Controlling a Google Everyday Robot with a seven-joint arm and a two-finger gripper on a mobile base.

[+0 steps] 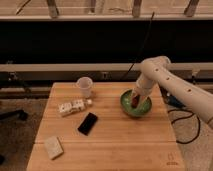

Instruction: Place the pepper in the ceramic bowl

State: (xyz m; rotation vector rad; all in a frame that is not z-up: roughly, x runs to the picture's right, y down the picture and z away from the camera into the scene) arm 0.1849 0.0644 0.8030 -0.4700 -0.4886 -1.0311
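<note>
Gripper (pixel 136 98): inside bowl (pixel 125 106), opening on pepper (pixel 136 101) | Pepper: in bowl, red tip low near bottom | Table (pixel 110 145): cup (pixel 85 86), phone (pixel 88 123) apart | Risk: pepper sticks to finger on opening, lifts out on withdrawal.

Gripper (pixel 136 98), seemingly with pepper (pixel 135 101), inside green ceramic bowl (pixel 126 107)
</note>
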